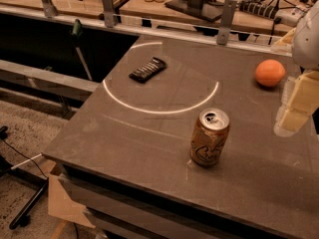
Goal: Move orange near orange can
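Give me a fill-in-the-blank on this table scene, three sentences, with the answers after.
The orange-tan aluminium drink can stands ____ on the grey table.
The flat black snack bar lies ____ the white ring.
The gripper hangs at the picture's ____ edge, near the round orange fruit.
Missing: upright; inside; right.

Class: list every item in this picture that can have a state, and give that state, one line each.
orange: loose on the table, far right, unheld.
orange can: standing upright, tab end up, near the front.
snack bar: lying flat, far left.
end effector: at the right edge, beside the orange, not touching it.
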